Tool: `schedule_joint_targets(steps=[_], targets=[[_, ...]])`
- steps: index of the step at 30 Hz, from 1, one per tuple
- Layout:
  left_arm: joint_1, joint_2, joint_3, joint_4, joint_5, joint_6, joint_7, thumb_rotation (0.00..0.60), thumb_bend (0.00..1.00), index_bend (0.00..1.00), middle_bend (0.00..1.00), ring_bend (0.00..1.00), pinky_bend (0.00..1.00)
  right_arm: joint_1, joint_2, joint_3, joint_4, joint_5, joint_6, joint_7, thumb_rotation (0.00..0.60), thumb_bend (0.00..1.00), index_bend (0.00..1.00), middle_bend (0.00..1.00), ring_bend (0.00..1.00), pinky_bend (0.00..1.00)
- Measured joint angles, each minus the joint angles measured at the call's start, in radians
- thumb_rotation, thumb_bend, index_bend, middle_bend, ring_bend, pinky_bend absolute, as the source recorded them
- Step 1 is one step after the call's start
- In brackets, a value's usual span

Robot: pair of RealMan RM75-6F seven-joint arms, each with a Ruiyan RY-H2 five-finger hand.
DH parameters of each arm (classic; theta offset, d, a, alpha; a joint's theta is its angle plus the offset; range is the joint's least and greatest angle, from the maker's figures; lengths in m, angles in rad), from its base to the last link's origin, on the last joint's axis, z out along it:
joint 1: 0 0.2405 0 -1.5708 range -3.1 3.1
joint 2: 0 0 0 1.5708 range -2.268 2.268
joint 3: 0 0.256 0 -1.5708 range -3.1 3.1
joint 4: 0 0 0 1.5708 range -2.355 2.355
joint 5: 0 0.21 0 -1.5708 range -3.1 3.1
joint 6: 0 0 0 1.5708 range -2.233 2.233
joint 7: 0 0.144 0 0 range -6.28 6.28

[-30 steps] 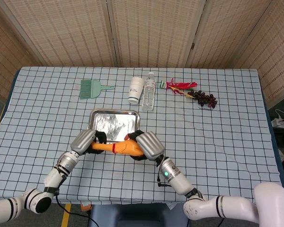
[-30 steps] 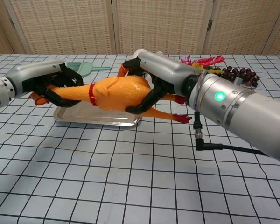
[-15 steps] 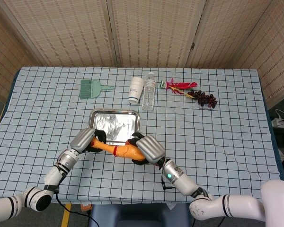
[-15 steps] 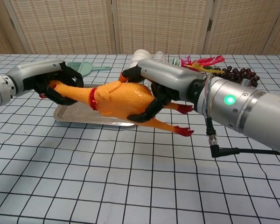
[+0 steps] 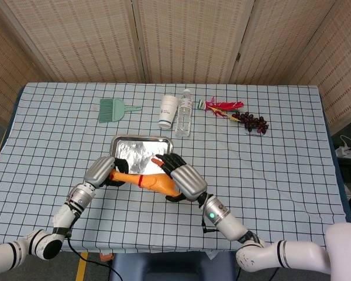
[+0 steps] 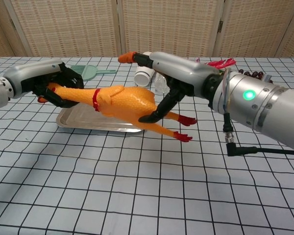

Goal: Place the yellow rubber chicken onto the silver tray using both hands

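Observation:
The yellow rubber chicken [image 6: 122,100] with a red collar hangs above the near edge of the silver tray [image 6: 83,123], head to the left, legs trailing down to the right. My left hand [image 6: 53,82] grips its head and neck. My right hand [image 6: 172,78] holds the rear of the body, with one finger stretched out over the top and others curled underneath. In the head view the chicken [image 5: 147,182] lies between the left hand [image 5: 103,170] and the right hand [image 5: 185,180], just in front of the tray [image 5: 141,151].
At the back of the table lie a green brush [image 5: 112,109], a paper cup [image 5: 168,111], a water bottle [image 5: 184,113], a red and green feathered toy [image 5: 221,108] and dark grapes [image 5: 254,122]. A black cable [image 6: 257,151] runs from the right wrist.
The chicken's rear has dropped and its legs hang lower. The right hand's fingers have spread away from the top of the body. The left hand has drawn the head slightly left.

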Motion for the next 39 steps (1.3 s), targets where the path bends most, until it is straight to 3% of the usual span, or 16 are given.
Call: schedule_joint_targets(steps=[3,4,6,8,12,15,17,26,28,30,31,32,33,35,37,39], targets=[[-0.002,0.000,-0.001,-0.009,-0.004,-0.003,0.002,0.600,0.78,0.80,0.69,0.48,0.55,0.007,-0.013,0.000,0.020,0.013,-0.005,-0.011,0.600,0.12,0.01,0.00,0.00,0.06],[-0.003,0.000,-0.001,-0.009,-0.005,-0.003,0.002,0.600,0.78,0.80,0.69,0.48,0.55,0.008,-0.020,-0.001,0.027,0.012,-0.001,-0.021,0.600,0.12,0.08,0.04,0.04,0.16],[-0.003,-0.001,-0.001,-0.009,-0.004,-0.003,-0.002,0.600,0.78,0.80,0.69,0.48,0.55,0.010,-0.034,-0.002,0.044,0.007,0.010,-0.030,0.600,0.12,0.27,0.20,0.20,0.35],[-0.003,-0.001,-0.001,-0.005,-0.005,-0.004,-0.005,0.600,0.78,0.80,0.69,0.48,0.55,0.011,-0.053,-0.003,0.066,-0.008,0.024,-0.026,0.600,0.12,0.50,0.42,0.44,0.58],[-0.004,0.001,-0.001,-0.004,-0.005,-0.008,-0.014,0.600,0.78,0.80,0.69,0.48,0.55,0.011,-0.071,-0.004,0.087,-0.045,0.044,0.015,0.600,0.18,0.76,0.63,0.70,0.91],[-0.004,0.003,-0.002,-0.004,-0.002,-0.007,-0.018,0.600,0.78,0.80,0.69,0.48,0.55,0.010,-0.087,-0.003,0.103,-0.076,0.065,0.052,0.600,0.25,0.87,0.71,0.81,0.98],[-0.004,0.004,-0.001,-0.004,0.000,-0.007,-0.020,0.600,0.78,0.80,0.69,0.48,0.55,0.009,-0.095,-0.002,0.112,-0.089,0.077,0.066,0.600,0.35,0.99,0.79,0.95,1.00],[-0.009,0.021,-0.013,-0.009,-0.031,-0.036,-0.047,0.600,0.79,0.80,0.69,0.48,0.55,-0.002,-0.121,0.009,0.134,-0.180,0.161,0.170,0.600,0.41,1.00,0.80,1.00,1.00],[-0.012,0.029,-0.017,-0.014,-0.040,-0.053,-0.065,0.600,0.79,0.80,0.69,0.48,0.55,-0.003,-0.122,0.008,0.138,-0.179,0.162,0.152,0.600,0.40,0.88,0.77,0.90,0.98],[-0.015,0.034,-0.020,-0.017,-0.043,-0.061,-0.073,0.600,0.79,0.80,0.69,0.48,0.55,-0.003,-0.116,0.002,0.134,-0.170,0.147,0.134,0.600,0.34,0.46,0.55,0.60,0.79],[-0.016,0.034,-0.021,-0.017,-0.042,-0.060,-0.071,0.600,0.79,0.80,0.69,0.48,0.55,-0.002,-0.108,-0.003,0.129,-0.164,0.130,0.125,0.600,0.29,0.22,0.37,0.41,0.62],[-0.017,0.034,-0.021,-0.017,-0.042,-0.059,-0.069,0.600,0.79,0.80,0.69,0.48,0.55,-0.001,-0.099,-0.007,0.124,-0.158,0.115,0.117,0.600,0.24,0.07,0.22,0.26,0.46],[-0.018,0.033,-0.021,-0.019,-0.041,-0.058,-0.067,0.600,0.79,0.80,0.69,0.48,0.55,0.001,-0.089,-0.011,0.117,-0.151,0.098,0.108,0.600,0.21,0.01,0.11,0.14,0.33],[-0.018,0.033,-0.020,-0.018,-0.043,-0.058,-0.065,0.600,0.78,0.80,0.69,0.48,0.55,0.005,-0.061,-0.018,0.094,-0.133,0.057,0.092,0.600,0.16,0.00,0.01,0.02,0.14],[-0.019,0.034,-0.021,-0.015,-0.046,-0.058,-0.063,0.600,0.79,0.80,0.69,0.48,0.55,0.010,-0.032,-0.021,0.067,-0.118,0.026,0.092,0.600,0.12,0.00,0.00,0.00,0.02],[-0.019,0.037,-0.027,-0.013,-0.052,-0.057,-0.063,0.600,0.79,0.80,0.69,0.48,0.55,0.014,-0.009,-0.023,0.044,-0.112,0.002,0.105,0.600,0.08,0.00,0.00,0.00,0.00]])
